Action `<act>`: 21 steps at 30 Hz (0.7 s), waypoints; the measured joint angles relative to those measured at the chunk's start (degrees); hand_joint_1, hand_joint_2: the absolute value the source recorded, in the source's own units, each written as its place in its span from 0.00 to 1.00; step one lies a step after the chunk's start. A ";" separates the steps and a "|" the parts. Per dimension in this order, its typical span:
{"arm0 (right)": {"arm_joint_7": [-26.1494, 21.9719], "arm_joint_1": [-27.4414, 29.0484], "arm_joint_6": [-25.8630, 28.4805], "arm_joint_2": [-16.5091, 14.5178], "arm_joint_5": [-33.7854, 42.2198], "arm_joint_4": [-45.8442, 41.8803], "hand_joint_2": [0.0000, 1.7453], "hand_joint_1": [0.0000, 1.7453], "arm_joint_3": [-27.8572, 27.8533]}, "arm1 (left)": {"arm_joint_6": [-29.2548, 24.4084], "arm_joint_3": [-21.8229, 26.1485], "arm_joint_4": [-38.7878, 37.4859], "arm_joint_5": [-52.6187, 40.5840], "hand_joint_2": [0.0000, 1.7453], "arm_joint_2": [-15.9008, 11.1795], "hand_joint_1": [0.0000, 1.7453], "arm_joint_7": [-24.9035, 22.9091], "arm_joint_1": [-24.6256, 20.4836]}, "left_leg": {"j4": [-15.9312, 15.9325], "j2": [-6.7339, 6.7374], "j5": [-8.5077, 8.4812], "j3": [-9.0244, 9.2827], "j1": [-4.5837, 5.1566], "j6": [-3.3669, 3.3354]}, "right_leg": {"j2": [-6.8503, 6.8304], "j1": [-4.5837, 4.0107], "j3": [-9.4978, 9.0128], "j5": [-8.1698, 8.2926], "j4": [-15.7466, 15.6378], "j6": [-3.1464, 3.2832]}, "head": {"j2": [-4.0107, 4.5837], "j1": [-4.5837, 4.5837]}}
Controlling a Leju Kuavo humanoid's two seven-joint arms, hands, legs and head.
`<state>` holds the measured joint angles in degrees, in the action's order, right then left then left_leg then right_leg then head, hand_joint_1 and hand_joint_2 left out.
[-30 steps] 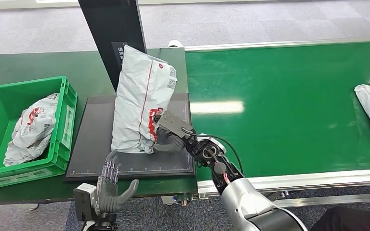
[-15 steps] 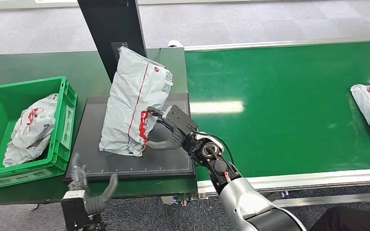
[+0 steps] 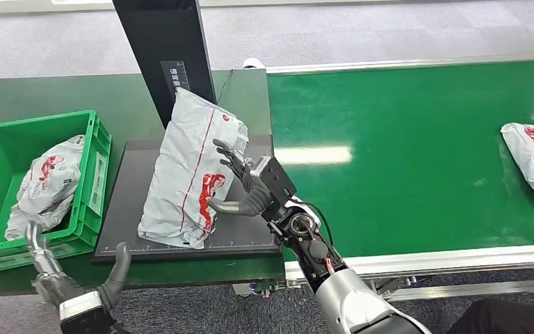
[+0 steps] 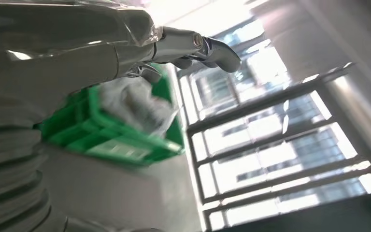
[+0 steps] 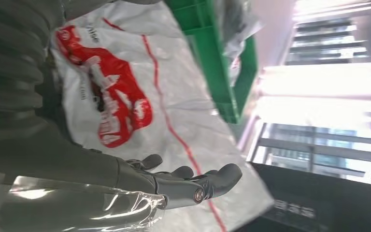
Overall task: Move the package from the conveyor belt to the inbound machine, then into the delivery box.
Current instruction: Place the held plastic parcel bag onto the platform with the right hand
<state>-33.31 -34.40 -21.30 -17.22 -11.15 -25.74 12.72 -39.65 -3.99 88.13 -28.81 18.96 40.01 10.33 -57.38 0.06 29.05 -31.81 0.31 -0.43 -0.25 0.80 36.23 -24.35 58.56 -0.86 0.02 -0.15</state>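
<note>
Green conveyor belt [image 3: 417, 153] runs rightward from a black scanner plate [image 3: 128, 209], where the white package [image 3: 191, 170] with red print, unreadable, lies propped against a black post [image 3: 163, 49]. Right hand [image 3: 240, 188] beside it, fingers spread. Left hand [image 3: 69, 282] open below the green box [image 3: 90, 174].

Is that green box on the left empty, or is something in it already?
Not empty. The green box already holds a crumpled white package with red print.
</note>
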 joint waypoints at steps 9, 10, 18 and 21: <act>0.30 10.27 0.88 2.58 15.01 -13.60 1.00 0.00 6.59 | 1.23 -3.60 -5.14 -14.21 1.00 0.10 0.00 -9.84 -4.12 | -0.01 -0.02 0.05 0.05 0.06 0.01 | -0.01 0.05 -0.02 -0.02 -0.08 -0.02 | 0.01 0.01; -0.04 10.76 -0.33 2.70 15.63 -14.57 1.00 0.00 6.66 | 1.81 -5.11 -8.92 -16.76 1.00 -0.21 0.00 -12.60 -5.48 | -0.01 -0.01 0.04 0.07 0.07 0.01 | -0.02 0.05 -0.03 0.00 -0.08 0.00 | 0.01 0.02; -2.44 16.95 6.14 3.28 12.98 -25.66 1.00 0.00 4.64 | 6.72 -14.31 -31.97 -25.54 1.00 -2.84 0.00 -24.38 -14.67 | -0.01 0.06 0.02 0.09 0.05 0.02 | 0.07 0.03 0.01 0.10 -0.05 0.05 | 0.01 0.08; -3.22 20.57 13.03 3.11 8.47 -32.83 1.00 0.00 4.41 | 8.27 -15.51 -37.73 -26.31 1.00 -3.00 0.00 -26.12 -17.14 | 0.00 0.08 0.03 0.04 0.04 0.04 | 0.07 0.02 0.05 0.09 -0.04 0.06 | 0.01 0.07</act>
<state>-36.53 -13.83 -8.27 -14.10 -2.68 -58.57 17.13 -31.39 -19.50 50.40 -55.11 15.97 13.89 -6.80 -57.38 0.13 29.08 -31.77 0.35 -0.40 -0.17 0.83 36.28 -24.26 58.51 -0.80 0.02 -0.08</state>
